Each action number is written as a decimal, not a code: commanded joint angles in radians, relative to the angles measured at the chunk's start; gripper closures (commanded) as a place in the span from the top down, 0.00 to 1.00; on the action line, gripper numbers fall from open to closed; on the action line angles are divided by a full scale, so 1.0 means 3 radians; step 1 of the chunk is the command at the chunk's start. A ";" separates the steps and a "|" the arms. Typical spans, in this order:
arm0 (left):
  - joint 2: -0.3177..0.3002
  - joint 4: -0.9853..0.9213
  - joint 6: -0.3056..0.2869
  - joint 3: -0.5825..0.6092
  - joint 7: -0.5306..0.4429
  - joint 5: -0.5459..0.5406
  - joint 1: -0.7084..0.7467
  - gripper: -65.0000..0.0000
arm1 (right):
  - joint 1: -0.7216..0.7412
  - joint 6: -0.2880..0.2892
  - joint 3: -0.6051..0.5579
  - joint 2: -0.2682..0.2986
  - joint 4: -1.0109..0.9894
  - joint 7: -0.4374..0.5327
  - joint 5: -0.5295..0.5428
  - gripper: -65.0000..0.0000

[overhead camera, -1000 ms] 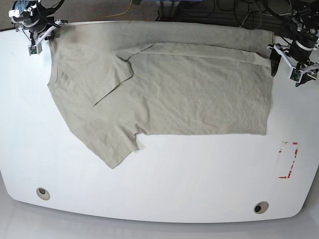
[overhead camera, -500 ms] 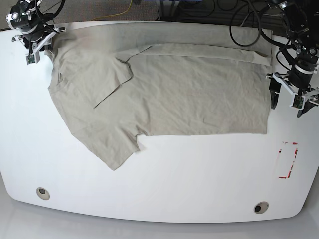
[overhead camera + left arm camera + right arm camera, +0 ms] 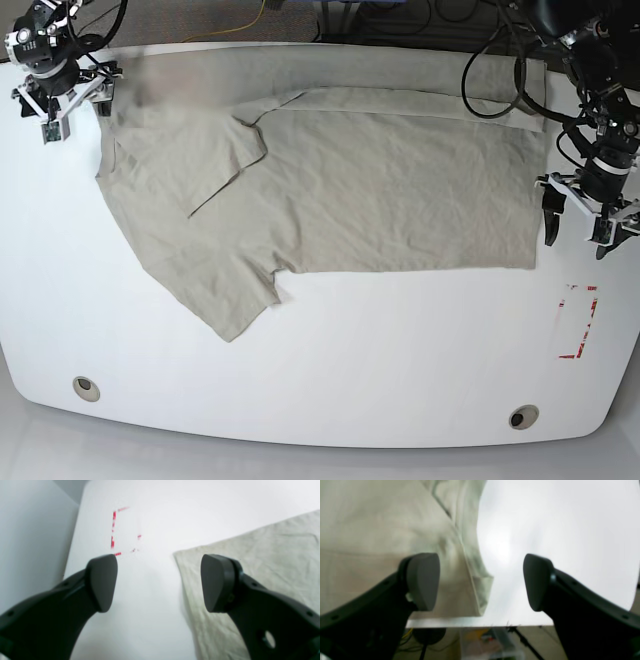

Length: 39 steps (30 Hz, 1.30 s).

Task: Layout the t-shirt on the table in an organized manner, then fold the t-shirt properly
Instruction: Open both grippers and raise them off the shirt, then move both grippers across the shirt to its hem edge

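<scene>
left wrist view: the left gripper (image 3: 158, 582) fills the lower half of the frame, its two black fingers (image 3: 102, 582) spread wide with nothing between them. under the gap lies bare white table (image 3: 150, 620). the khaki t-shirt (image 3: 262, 562) covers the right side of the frame, its corner reaching in near the middle just above the right-hand finger; whether that finger touches the cloth cannot be told. a broken red tape outline (image 3: 113, 530) sits in the upper left, blurred

right wrist view: the right gripper (image 3: 481, 581) also stands with its jaws apart and empty. the t-shirt (image 3: 382, 530) fills the left and upper left of the frame, a seamed edge running down the middle to a folded corner near the table's rim at the bottom. the glossy table (image 3: 557, 530) takes the right half. below the rim, cables and a stand show, out of focus

base view: the t-shirt (image 3: 380, 190) lies spread across the upper half of the table (image 3: 350, 370), one sleeve folded over the body at upper left, the other pointing down toward the lower left. the right gripper (image 3: 55, 95) hangs at the upper left corner beside the shirt's edge, fingers parted. the left gripper (image 3: 590, 215) hovers at the right, just beside the shirt's side edge, fingers spread. the red tape outline (image 3: 578, 320) lies below it. two round grommet holes (image 3: 86, 388) sit near the bottom edge
</scene>
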 commanded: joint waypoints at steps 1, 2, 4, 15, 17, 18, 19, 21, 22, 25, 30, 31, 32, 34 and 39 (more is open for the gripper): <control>-0.0052 -0.0026 0.0022 -0.0008 -0.0099 -0.0052 -0.0127 0.76 | 0.0087 -0.0008 0.0021 0.0114 0.0055 0.0044 0.0030 0.77; -0.0052 -0.0083 0.0022 -0.0008 -0.0099 -0.0052 -0.0163 0.76 | 0.0153 -0.0008 0.0021 0.0114 0.0044 0.0044 0.0020 0.77; -0.0058 -0.0210 0.0022 -0.0008 -0.0104 -0.0052 -0.0245 0.76 | 0.0296 -0.0008 0.0016 0.0109 0.0039 0.0044 0.0015 0.77; 0.0009 -0.0640 0.0022 0.0319 -0.0119 0.0352 -0.0567 0.76 | 0.1156 -0.0008 -0.0454 0.0155 -0.0278 0.0044 -0.0118 0.78; 0.0009 -0.0686 0.0022 0.0335 -0.0119 0.0352 -0.0618 0.76 | 0.1335 -0.0008 -0.0572 0.0155 -0.0380 0.0049 -0.0266 0.78; 0.0014 -0.0717 0.0022 0.0340 -0.0119 0.0352 -0.0649 0.76 | 0.1432 -0.0008 -0.0633 0.0150 -0.0441 0.0060 -0.0348 0.78; 0.0014 -0.0742 0.0022 0.0340 -0.0119 0.0352 -0.0684 0.76 | 0.1503 -0.0008 -0.0674 0.0150 -0.0482 0.0065 -0.0404 0.78; 0.0019 -0.0819 0.0022 0.0345 -0.0119 0.0357 -0.0761 0.76 | 0.1672 -0.0008 -0.0766 0.0150 -0.0590 0.0065 -0.0512 0.78; 0.0035 -0.0870 0.0022 0.0360 -0.0119 0.0357 -0.0812 0.76 | 0.1775 -0.0008 -0.0812 0.0150 -0.0672 0.0070 -0.0568 0.78; 0.0065 -0.0952 0.0022 0.0360 -0.0119 0.0362 -0.0904 0.76 | 0.2005 -0.0008 -0.0904 0.0155 -0.0897 0.0111 -0.0645 0.78; 0.0070 -0.1111 0.0022 0.0457 -0.0119 0.0434 -0.1037 0.76 | 0.2388 -0.0008 -0.1032 0.0176 -0.1388 0.0295 -0.0773 0.78; 0.0070 -0.1146 0.0022 0.0493 -0.0124 0.0444 -0.1053 0.76 | 0.2450 -0.0008 -0.1047 0.0181 -0.1464 0.0315 -0.0788 0.78; 0.0065 -0.1182 0.0022 0.0534 -0.0134 0.0449 -0.1073 0.76 | 0.2542 -0.0008 -0.1063 0.0181 -0.1567 0.0356 -0.0808 0.78; 0.0060 -0.1244 0.0022 0.0585 -0.0201 0.0449 -0.1099 0.76 | 0.2680 -0.0008 -0.1073 0.0181 -0.1781 0.0423 -0.0849 0.78; 0.0060 -0.1361 0.0022 0.0672 -0.0390 0.0454 -0.1104 0.76 | 0.2936 -0.0008 -0.1165 0.0227 -0.2221 0.0627 -0.0946 0.78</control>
